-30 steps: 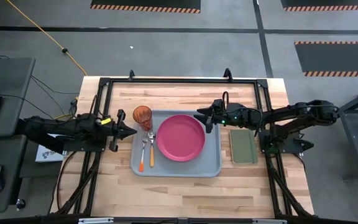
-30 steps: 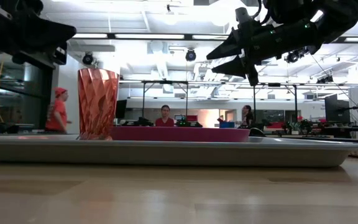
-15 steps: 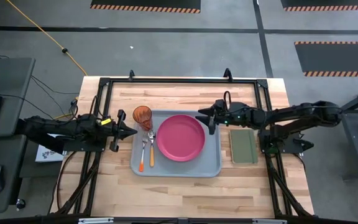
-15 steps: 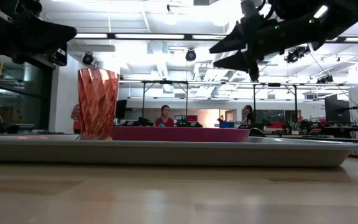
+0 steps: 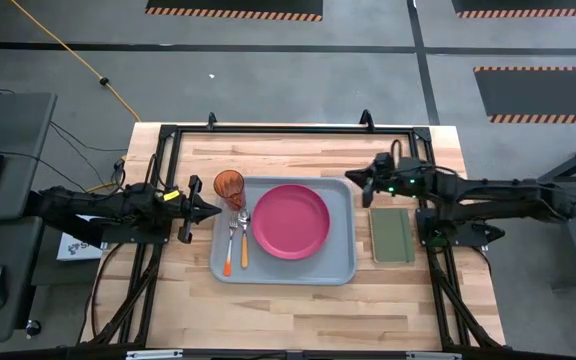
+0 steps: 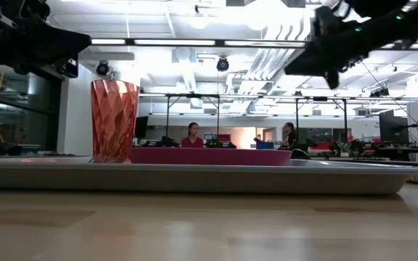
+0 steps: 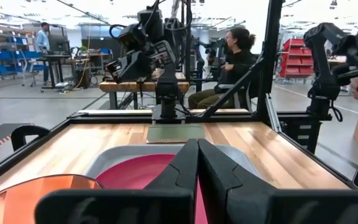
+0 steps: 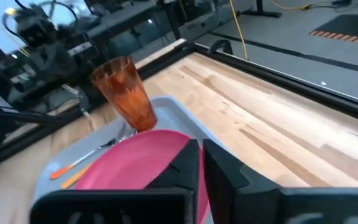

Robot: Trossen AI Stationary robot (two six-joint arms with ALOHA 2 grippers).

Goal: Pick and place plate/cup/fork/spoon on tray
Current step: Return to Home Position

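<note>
With the plate (image 5: 290, 221), cup (image 5: 229, 186), fork (image 5: 230, 250) and spoon (image 5: 244, 235) all sitting on the tray (image 5: 338, 270), cup at its far left corner, placing looks finished, and the left gripper (image 5: 216, 210) and right gripper (image 5: 350, 177) are hovering at its left and right edges, jaws pressed together, holding nothing.
</note>
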